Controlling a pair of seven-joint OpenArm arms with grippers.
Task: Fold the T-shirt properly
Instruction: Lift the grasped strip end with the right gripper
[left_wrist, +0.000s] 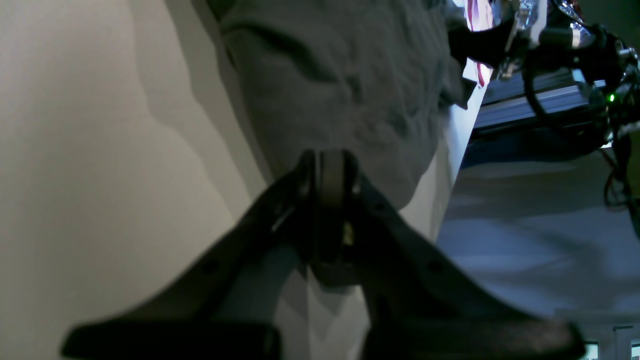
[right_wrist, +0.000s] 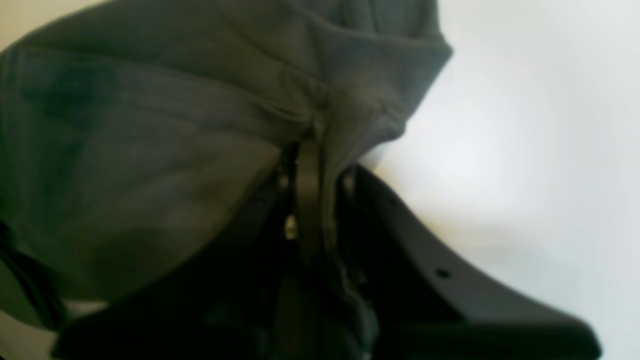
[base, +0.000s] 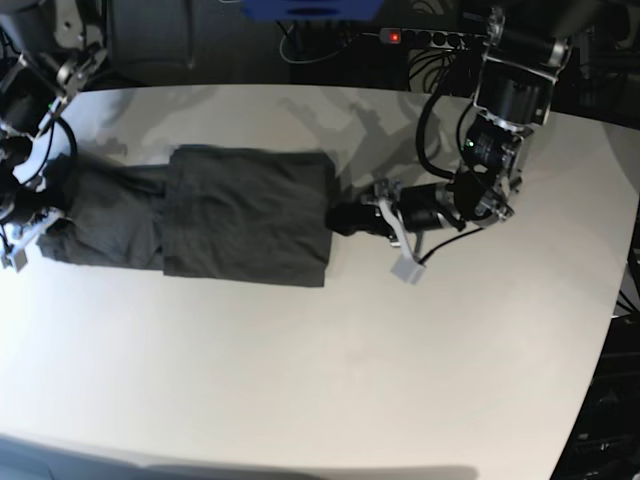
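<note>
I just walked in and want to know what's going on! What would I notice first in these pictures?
First you'd spot the dark grey, wrinkly T-shirt, lying partly folded across the left half of the big pale table. Then the two black robot arms at either end of it: the left gripper has its jaws shut on the shirt's edge near the table's middle, and the right gripper pinches a bunch of cloth at the far left end.
</note>
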